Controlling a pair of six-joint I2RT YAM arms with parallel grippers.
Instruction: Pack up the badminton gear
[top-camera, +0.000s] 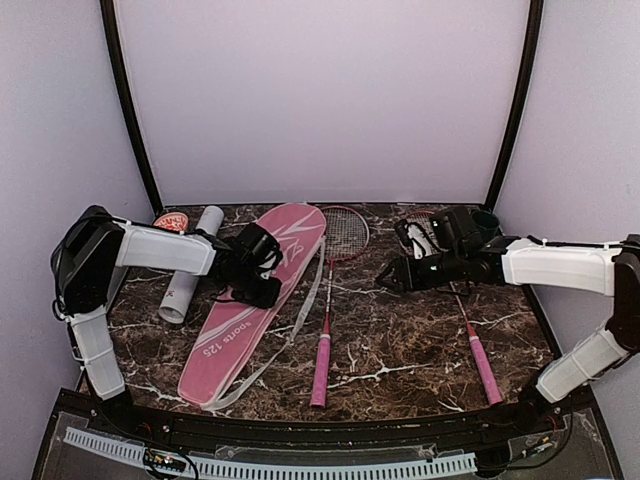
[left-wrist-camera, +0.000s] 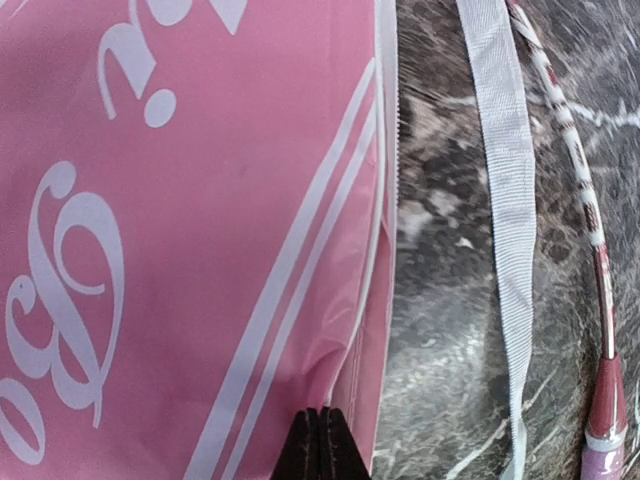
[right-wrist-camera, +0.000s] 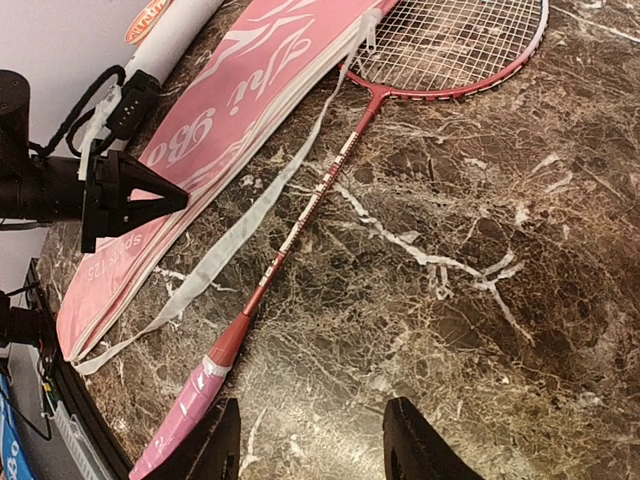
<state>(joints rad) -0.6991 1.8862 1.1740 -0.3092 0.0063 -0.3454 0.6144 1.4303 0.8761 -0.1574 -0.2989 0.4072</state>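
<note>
The long pink bag (top-camera: 235, 335) lies diagonally at centre left. My left gripper (left-wrist-camera: 322, 440) is shut, its tips pinching the bag's puckered right edge (left-wrist-camera: 365, 330); it also shows in the overhead view (top-camera: 265, 293) and the right wrist view (right-wrist-camera: 178, 198). One red racket (top-camera: 327, 300) lies just right of the bag with its pink handle (right-wrist-camera: 190, 415) toward me. A second racket's handle (top-camera: 484, 365) lies at the right, its head under my right arm. My right gripper (right-wrist-camera: 312, 445) hangs open over bare marble with nothing between the fingers (top-camera: 392, 278). A white tube (top-camera: 190, 265) lies left of the bag.
The bag's white strap (left-wrist-camera: 505, 200) trails loose between bag and racket shaft (left-wrist-camera: 590, 220). A dark green cup (top-camera: 487, 218) stands at the back right behind my right arm. A red round thing (top-camera: 172, 220) lies at the tube's far end. Walls close the back and sides.
</note>
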